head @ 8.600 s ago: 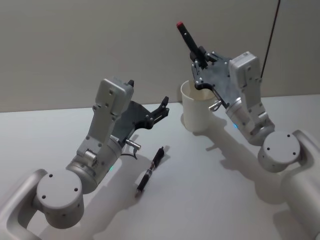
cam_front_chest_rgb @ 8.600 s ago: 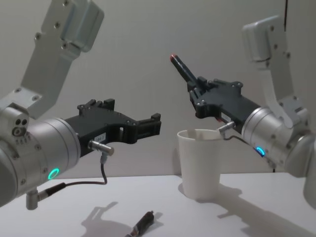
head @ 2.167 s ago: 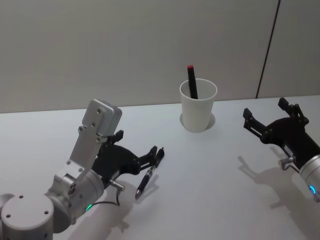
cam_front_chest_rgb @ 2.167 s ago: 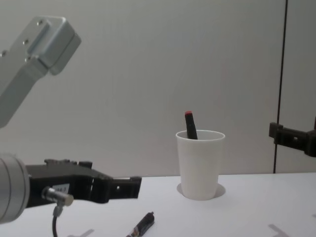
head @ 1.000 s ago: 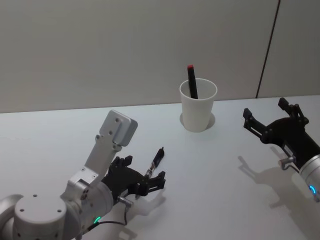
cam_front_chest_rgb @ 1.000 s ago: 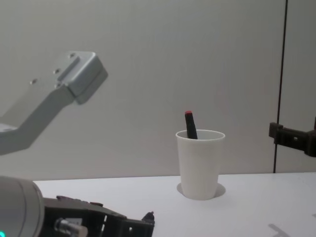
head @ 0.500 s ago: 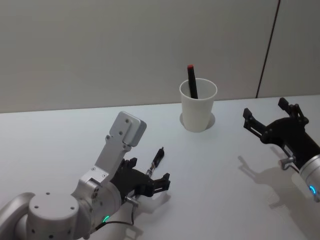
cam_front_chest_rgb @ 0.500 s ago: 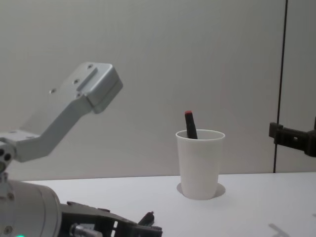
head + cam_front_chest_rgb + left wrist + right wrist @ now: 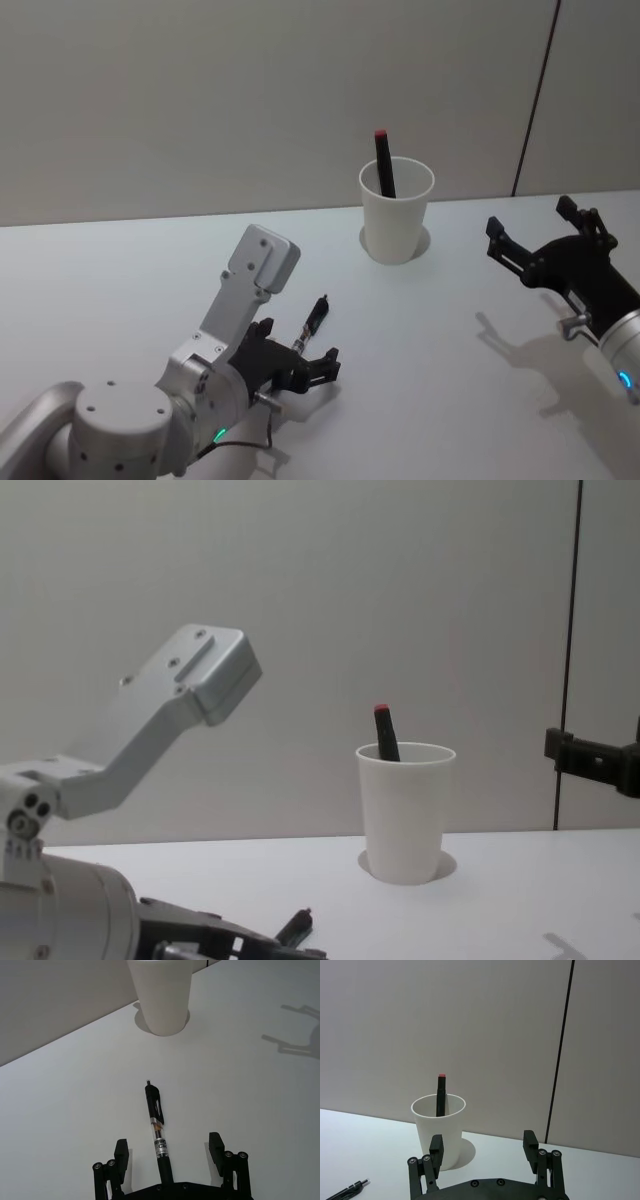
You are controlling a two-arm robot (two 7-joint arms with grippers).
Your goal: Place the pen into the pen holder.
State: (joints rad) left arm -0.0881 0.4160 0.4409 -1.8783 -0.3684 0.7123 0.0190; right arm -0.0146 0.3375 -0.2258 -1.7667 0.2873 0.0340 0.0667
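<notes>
Black pen [image 9: 156, 1125] lies flat on the desk [image 9: 260, 1105], short of the cup [image 9: 161, 997]. Your left tool [image 9: 169, 1144] has dropped over it, fingers apart, one each side — no grip yet, so close next. Right tool [image 9: 529, 222] idles at the right, fingers apart.

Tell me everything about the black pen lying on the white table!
The black pen is slim and plastic-looking, with a black clip, a clear labelled middle and a dark grip. It lies flat on the white table, clip end toward the white paper cup, between the open fingers of the left gripper, which don't touch it.
</notes>
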